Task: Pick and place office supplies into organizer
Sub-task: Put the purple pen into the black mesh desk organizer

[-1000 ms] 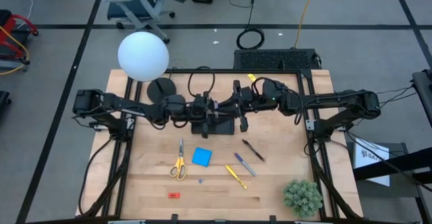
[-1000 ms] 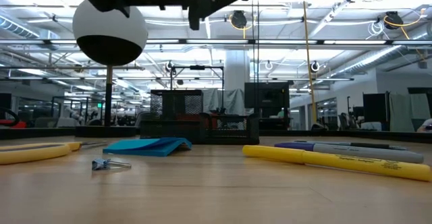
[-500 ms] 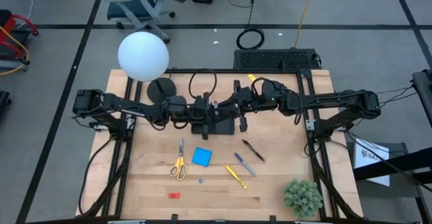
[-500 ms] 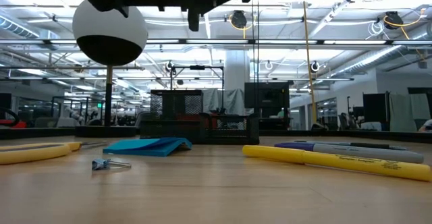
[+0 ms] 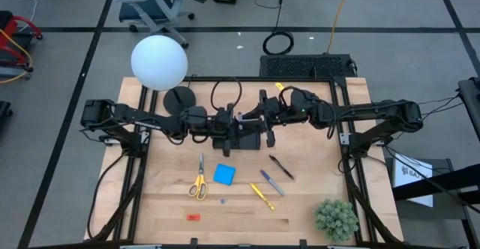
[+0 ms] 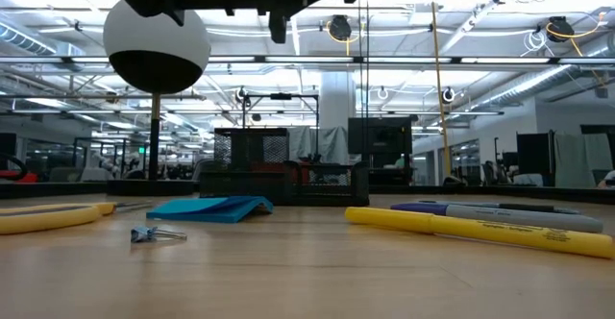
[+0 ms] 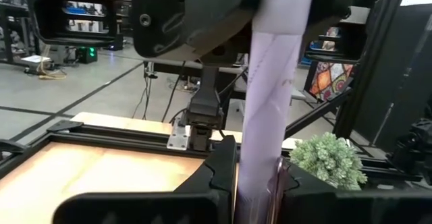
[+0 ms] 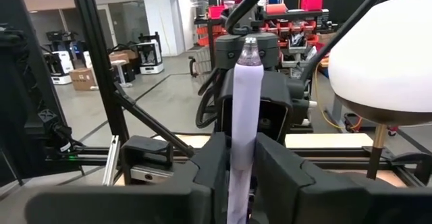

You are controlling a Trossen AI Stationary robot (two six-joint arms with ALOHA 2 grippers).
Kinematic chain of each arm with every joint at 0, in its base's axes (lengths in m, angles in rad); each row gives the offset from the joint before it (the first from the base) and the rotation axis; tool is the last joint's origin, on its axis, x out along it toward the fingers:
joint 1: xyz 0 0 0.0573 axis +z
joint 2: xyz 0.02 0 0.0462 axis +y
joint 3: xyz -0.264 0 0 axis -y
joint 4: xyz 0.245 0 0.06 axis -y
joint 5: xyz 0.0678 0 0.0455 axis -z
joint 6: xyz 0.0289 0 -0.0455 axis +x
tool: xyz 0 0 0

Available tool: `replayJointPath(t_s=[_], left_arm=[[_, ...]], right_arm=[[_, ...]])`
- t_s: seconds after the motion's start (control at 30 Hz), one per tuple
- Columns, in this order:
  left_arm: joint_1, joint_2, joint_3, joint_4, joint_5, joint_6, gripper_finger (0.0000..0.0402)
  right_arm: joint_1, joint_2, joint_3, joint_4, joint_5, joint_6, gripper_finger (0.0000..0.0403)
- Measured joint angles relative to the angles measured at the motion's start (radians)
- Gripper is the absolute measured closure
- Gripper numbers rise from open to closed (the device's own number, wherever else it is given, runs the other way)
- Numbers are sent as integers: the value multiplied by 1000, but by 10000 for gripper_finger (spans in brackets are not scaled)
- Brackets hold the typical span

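- Left tool [image 7: 256, 164] is closed on a pale purple pen [image 7: 273, 82], which stands upright between its fingers [image 7: 223, 160].
- Right tool [image 8: 243, 158] has the same pen in its jaws from the opposite side. I cannot tell whether it grips the pen or has let go.
- Both tools meet at the centre of the high view, just above the black organizer [image 5: 251, 141], so the pen hangs over it, clear of the tabletop [image 5: 165, 196].
- This looks like a handover. One tool should have a firm hold before the other releases fully, and the freed tool should back straight away so the pen does not tilt.
- Lower the pen tip-first into a compartment and open only once it is inside.
- Scissors [image 5: 199, 183], blue pad [image 5: 223, 175] and other pens [image 5: 272, 183] wait in the lower middle.
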Motion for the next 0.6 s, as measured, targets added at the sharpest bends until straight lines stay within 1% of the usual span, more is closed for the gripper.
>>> replayJointPath(t_s=[0.2, 0.33, 0.6], left_arm=[[0, 0, 0, -26, 6, -11, 374], [1, -12, -1, -59, 6, -11, 374], [1, -120, -2, -170, 5, -19, 374]], right_arm=[[-1, -6, 0, -23, -1, -9, 307], [-4, -44, 0, -90, 11, -55, 300], [7, -159, 0, -290, 191, -189, 298]])
